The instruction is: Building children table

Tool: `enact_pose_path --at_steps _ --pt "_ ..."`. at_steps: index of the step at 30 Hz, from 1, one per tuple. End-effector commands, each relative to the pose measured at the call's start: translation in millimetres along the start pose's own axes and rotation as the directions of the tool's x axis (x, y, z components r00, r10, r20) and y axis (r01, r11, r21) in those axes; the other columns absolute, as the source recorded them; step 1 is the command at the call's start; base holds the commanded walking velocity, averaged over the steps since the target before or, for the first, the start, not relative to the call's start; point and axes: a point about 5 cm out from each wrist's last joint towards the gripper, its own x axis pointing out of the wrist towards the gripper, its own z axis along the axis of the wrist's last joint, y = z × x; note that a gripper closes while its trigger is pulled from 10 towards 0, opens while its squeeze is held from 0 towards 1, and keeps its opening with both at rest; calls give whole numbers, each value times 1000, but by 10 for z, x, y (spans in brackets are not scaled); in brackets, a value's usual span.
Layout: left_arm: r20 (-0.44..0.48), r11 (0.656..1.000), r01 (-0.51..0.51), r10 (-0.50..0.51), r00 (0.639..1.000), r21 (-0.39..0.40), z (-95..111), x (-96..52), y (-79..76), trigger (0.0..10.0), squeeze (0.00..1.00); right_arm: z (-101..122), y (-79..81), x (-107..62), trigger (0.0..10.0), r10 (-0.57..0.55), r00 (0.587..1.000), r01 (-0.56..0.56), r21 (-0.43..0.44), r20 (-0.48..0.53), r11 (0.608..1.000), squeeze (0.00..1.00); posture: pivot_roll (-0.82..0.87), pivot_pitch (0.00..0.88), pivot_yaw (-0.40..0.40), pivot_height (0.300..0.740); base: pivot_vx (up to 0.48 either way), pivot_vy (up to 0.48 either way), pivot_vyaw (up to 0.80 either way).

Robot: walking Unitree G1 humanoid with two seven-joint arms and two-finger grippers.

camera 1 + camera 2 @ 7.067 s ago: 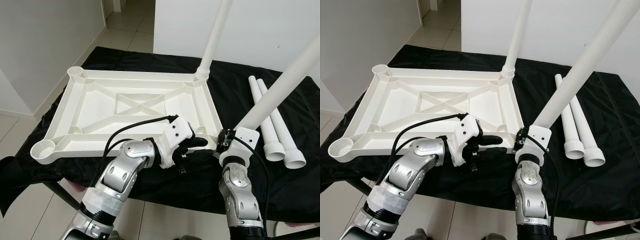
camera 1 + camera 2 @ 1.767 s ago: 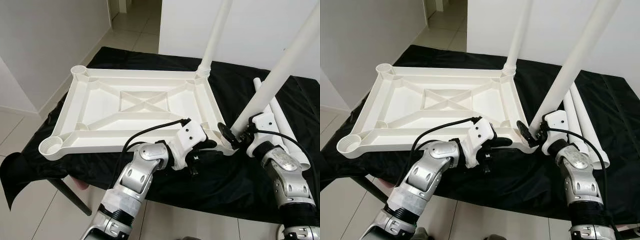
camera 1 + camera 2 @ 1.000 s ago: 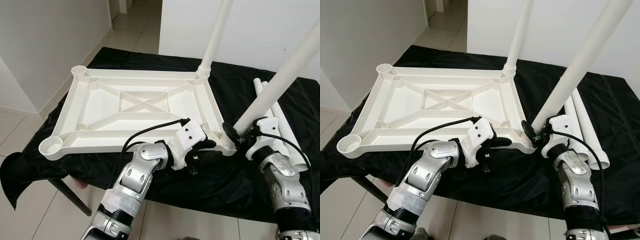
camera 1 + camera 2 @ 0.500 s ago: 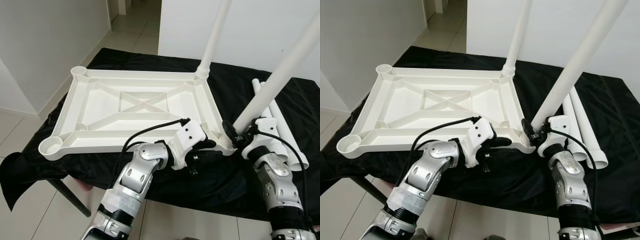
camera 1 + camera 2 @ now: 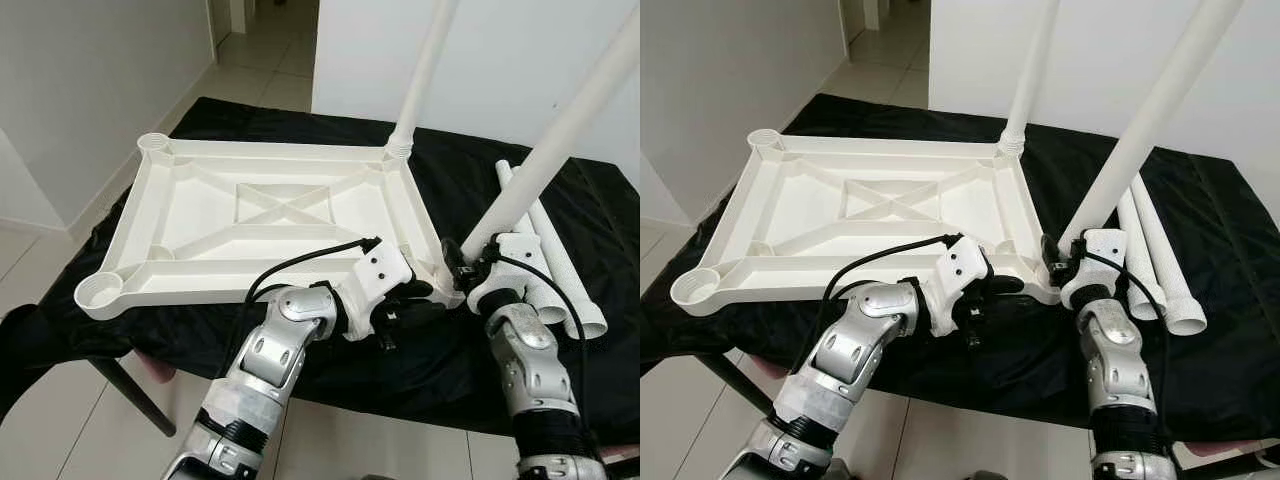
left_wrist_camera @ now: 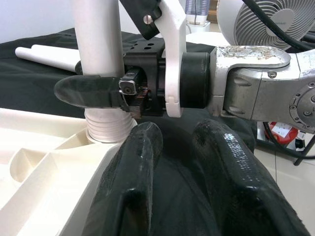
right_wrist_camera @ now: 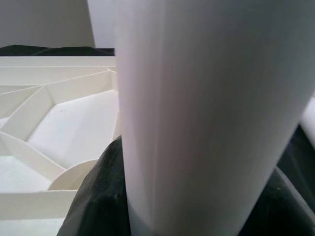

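Tabletop: the white tabletop lies upside down on a black cloth, ribbed underside up, with a round socket at each corner.
Far right leg: a white leg stands upright in the far right corner socket.
Near right leg: a second white leg stands upright with its threaded end in the near right corner socket.
Right gripper: the right gripper clamps the near right leg just above the socket, a black finger on each side of the tube.
Left gripper: the left gripper rests at the tabletop's near right edge, just left of that socket, grasping nothing; its two fingers lie side by side with a narrow gap between them.
Spare legs: two more white legs lie side by side on the cloth, right of the tabletop.
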Motion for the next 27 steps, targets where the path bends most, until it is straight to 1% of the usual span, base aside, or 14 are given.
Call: enact_pose_path --at_steps 1,2,4,5,6,7,9,11,14,21,23,24,26,27 --pt "2 991 -137 137 991 2 16 -5 48 10000 0 -273 -33 -77 10000 -51 989 54 16 -142 998 0 18 0 -42 740 0 0 0" --pt "2 990 -138 138 990 1 14 -11 48 10000 0 -249 17 -92 10000 -139 982 144 25 -127 989 0 14 3 -46 740 0 0 0" --pt "0 990 -142 142 990 -2 11 -20 52 10000 0 -193 204 -139 10000 -302 946 316 121 -121 941 0 14 8 -47 740 0 0 0" --pt "0 990 -142 142 990 -2 11 -20 52 10000 0 -193 204 -139 10000 -302 946 316 121 -121 941 0 14 8 -47 740 0 0 0" --pt "-1 990 -143 143 990 -3 9 -22 54 10000 0 -154 235 -170 10000 -380 918 392 130 -111 911 0 14 9 -46 740 0 0 0" --pt "-1 990 -143 143 990 -3 9 -22 54 10000 0 -154 235 -170 10000 -380 918 392 130 -111 911 0 14 9 -46 740 0 0 0" --pt "-1 989 -146 146 989 -4 8 -25 57 10000 0 -123 289 -199 10000 -438 892 451 150 -113 880 0 16 10 -47 740 0 0 0" --pt "-1 989 -146 146 989 -4 8 -25 57 10000 0 -123 289 -199 10000 -438 892 451 150 -113 880 0 16 10 -47 740 0 0 0" --pt "-1 989 -149 149 989 -5 9 -32 65 10000 0 -118 383 -196 10000 -423 898 437 157 -118 885 0 11 12 -41 740 0 0 0" --pt "-1 989 -147 147 989 -2 14 -36 77 10000 0 -129 386 -195 10000 -405 906 421 151 -122 895 0 10 13 -35 740 0 0 0" --pt "-2 989 -147 147 989 0 17 -40 81 10000 0 -97 416 -186 10000 -343 936 353 166 -85 921 0 10 14 -35 740 0 0 0" --pt "-3 989 -148 148 989 0 17 -41 82 10000 0 -71 412 -190 10000 -331 942 336 156 -59 929 204 10 14 -35 740 0 0 0" --pt "-3 989 -148 148 989 0 17 -41 82 10000 0 -71 412 -190 10000 -331 942 336 156 -59 929 204 10 14 -35 740 0 0 0" --pt "-4 989 -149 149 989 0 17 -42 81 10000 0 -12 389 -214 10000 -276 961 273 160 -4 948 1000 13 17 -35 740 0 0 0"
